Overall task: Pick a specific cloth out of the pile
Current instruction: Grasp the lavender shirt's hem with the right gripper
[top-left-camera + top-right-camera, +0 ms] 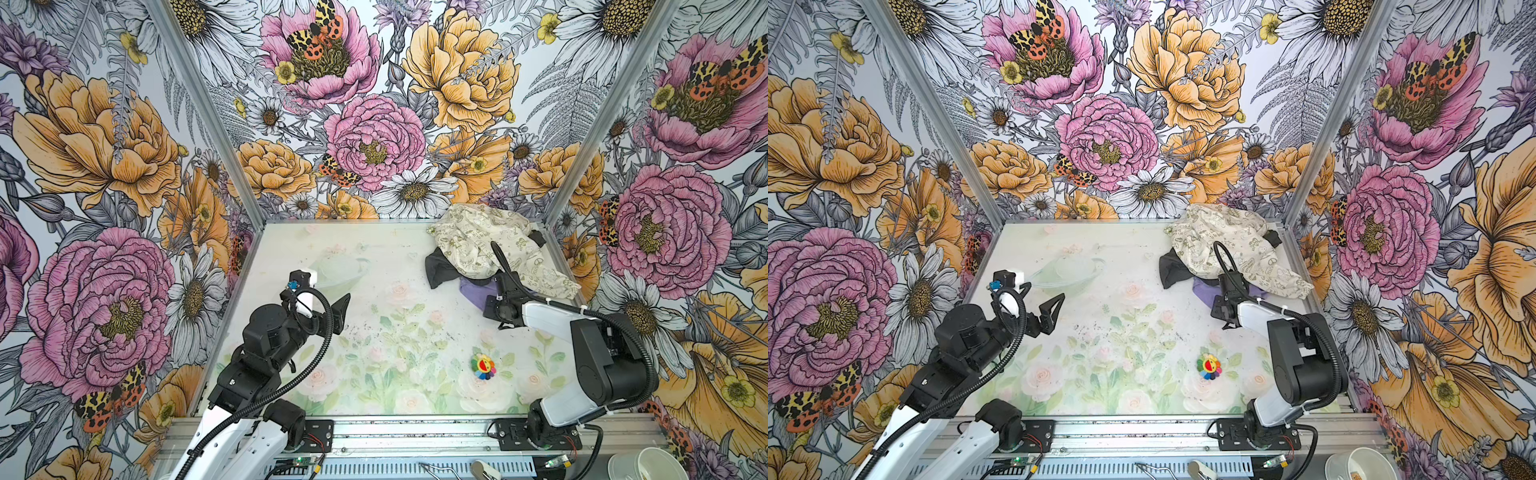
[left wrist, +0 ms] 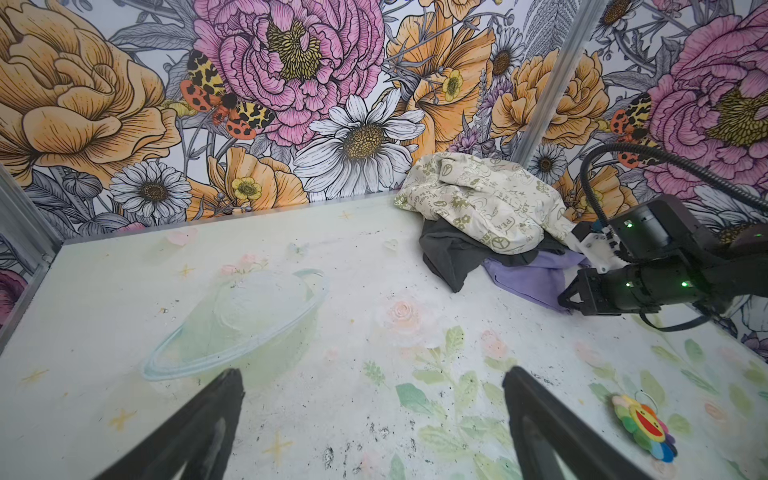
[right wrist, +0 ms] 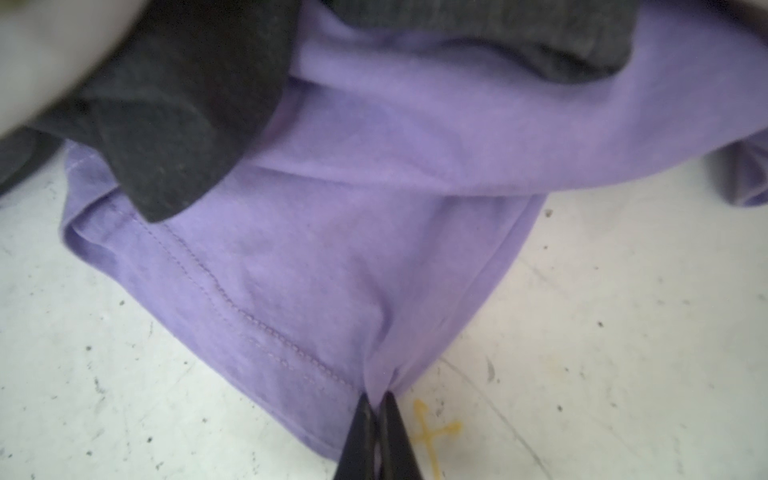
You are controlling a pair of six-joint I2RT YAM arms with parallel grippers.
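The pile (image 1: 490, 245) sits at the table's far right corner in both top views. A cream printed cloth (image 1: 1229, 245) lies on top, over a black cloth (image 2: 449, 257). The lavender cloth (image 3: 374, 249) pokes out at the pile's near edge, partly under the black one (image 3: 174, 116). My right gripper (image 3: 377, 397) is shut on a pinched fold at the lavender cloth's hem, low over the table. From the left wrist view that gripper (image 2: 565, 297) sits against the lavender cloth (image 2: 536, 274). My left gripper (image 2: 372, 372) hangs open and empty over the table's left half (image 1: 328, 305), far from the pile.
A small rainbow flower toy (image 1: 484, 366) lies on the painted table mat (image 1: 374, 332) at the near right, in front of the right arm. Floral walls close in the back and both sides. White bowls (image 1: 648, 463) stand outside the front rail.
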